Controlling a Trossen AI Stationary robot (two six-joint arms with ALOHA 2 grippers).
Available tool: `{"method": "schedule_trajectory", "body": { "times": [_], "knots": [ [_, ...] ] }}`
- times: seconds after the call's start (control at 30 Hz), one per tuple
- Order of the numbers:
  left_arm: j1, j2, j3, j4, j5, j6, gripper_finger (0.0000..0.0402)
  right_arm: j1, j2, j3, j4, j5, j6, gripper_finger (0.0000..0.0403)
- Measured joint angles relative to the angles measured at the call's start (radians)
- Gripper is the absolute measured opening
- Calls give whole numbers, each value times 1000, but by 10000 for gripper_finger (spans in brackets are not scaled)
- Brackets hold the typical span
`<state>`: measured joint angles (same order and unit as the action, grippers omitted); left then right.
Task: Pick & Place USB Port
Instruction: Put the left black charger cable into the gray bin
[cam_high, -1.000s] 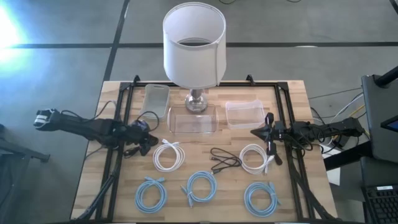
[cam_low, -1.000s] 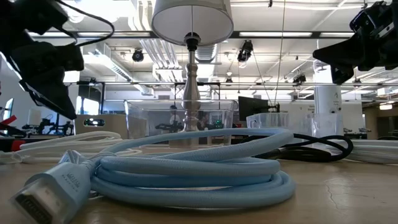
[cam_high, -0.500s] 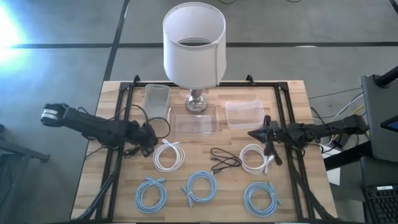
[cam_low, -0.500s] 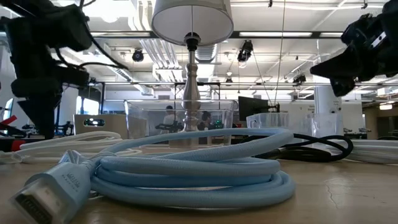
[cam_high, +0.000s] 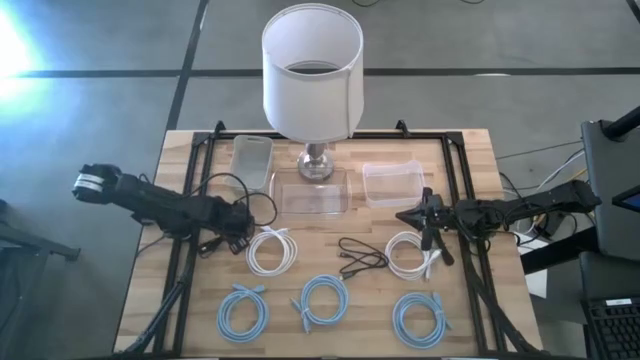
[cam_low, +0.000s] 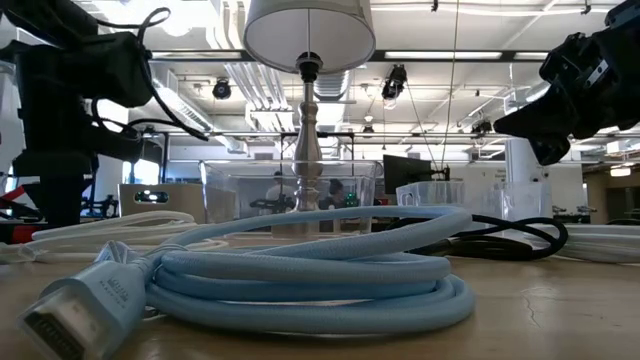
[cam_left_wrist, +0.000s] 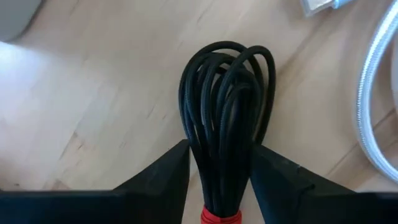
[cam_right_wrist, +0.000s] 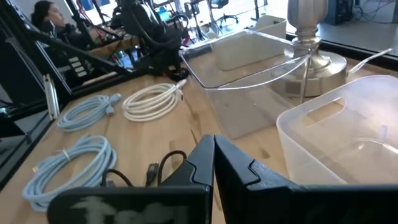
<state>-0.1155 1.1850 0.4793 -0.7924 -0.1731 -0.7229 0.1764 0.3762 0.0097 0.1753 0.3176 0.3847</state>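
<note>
A black cord bundle (cam_left_wrist: 225, 118) bound by a red tie (cam_left_wrist: 219, 216) lies on the wooden table. My left gripper (cam_left_wrist: 219, 152) points down over it, open, with one finger on each side of the bundle's tied end. In the high view this gripper (cam_high: 240, 225) covers the bundle, just left of a white cord coil (cam_high: 270, 248). My right gripper (cam_high: 424, 214) is shut and touches nothing. It hovers level above the table between a small clear tub (cam_high: 392, 183) and a second white coil (cam_high: 408, 254), and shows in its wrist view (cam_right_wrist: 214, 155). My left gripper's fingers (cam_left_wrist: 177, 171) stand close against both sides of the black bundle near its red tie, coming from above and pointing down. I cannot tell whether they touch it. The bundle lies flat on the table.
A lamp (cam_high: 312, 80) stands at the far middle, with a clear tray (cam_high: 310, 195) before it and a clear tub (cam_high: 252, 160) to its left. A loose black cord (cam_high: 360, 256) lies mid-table. Three light-blue coils (cam_high: 322, 300) line the near edge.
My left gripper has tipped from slanting to pointing almost straight down. It has sunk toward the table and gone a little toward the table's right, next to the left white coil.
</note>
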Motion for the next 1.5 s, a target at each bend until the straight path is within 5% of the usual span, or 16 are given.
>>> {"method": "schedule_trajectory", "body": {
  "times": [0.27,0.73,1.07,1.17,1.27,1.5],
  "knots": [
    [0,0,6,76,16,41,26,0,0,0,0,0,-2,9],
    [-26,-59,283,-76,-135,88,27,-1,-1,0,0,-1,-1,9],
    [-41,-60,517,-181,-352,98,29,-1,12,0,0,-3,-3,8],
    [-35,-60,532,-230,-502,99,29,-1,12,0,1,-1,-3,8],
    [0,-60,532,-227,-644,87,29,-1,12,0,3,5,-17,8],
    [211,-44,531,-113,-665,73,30,0,12,0,72,50,-60,8]
  ]
}}
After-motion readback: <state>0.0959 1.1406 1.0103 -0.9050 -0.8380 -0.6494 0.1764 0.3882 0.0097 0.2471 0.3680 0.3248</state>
